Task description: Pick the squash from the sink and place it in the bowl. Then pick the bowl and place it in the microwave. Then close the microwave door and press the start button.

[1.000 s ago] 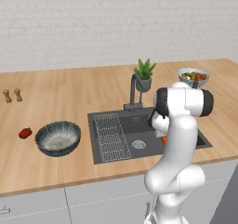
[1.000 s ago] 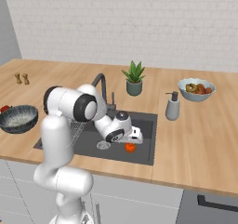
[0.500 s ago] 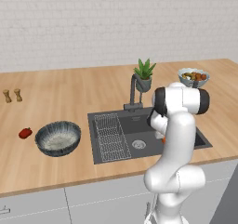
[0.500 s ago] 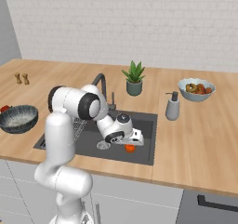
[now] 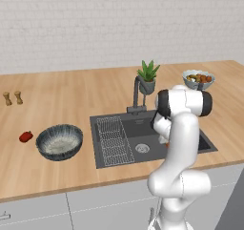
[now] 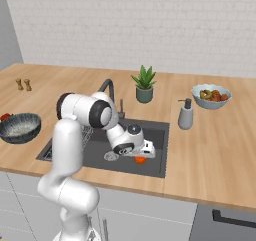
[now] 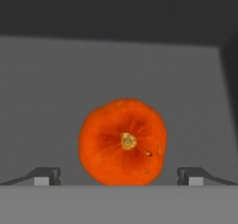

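The squash [image 7: 123,141], small, round and orange-red, lies on the floor of the dark grey sink [image 6: 95,155] near its right front corner. My gripper [image 6: 142,154] hangs just above it inside the basin, open, and in the hand view the squash sits between the two fingertips [image 7: 49,174] with a gap on either side. From the right base view the squash [image 6: 140,159] peeks out under the hand. The empty grey-blue bowl [image 5: 59,141] stands on the counter left of the sink [image 5: 143,129]; it also shows at the left edge [image 6: 20,127]. The microwave and its door are out of view.
A wire rack [image 5: 113,141] fills the sink's left half, with the dark faucet [image 5: 137,93] and a potted plant [image 5: 147,78] behind. A red pepper [image 5: 26,136] lies left of the bowl. A soap dispenser [image 6: 185,115] and fruit bowl [image 6: 211,96] stand to the right.
The hand has sunk slightly lower over the squash, jaws still wide. The squash and bowl have not moved.
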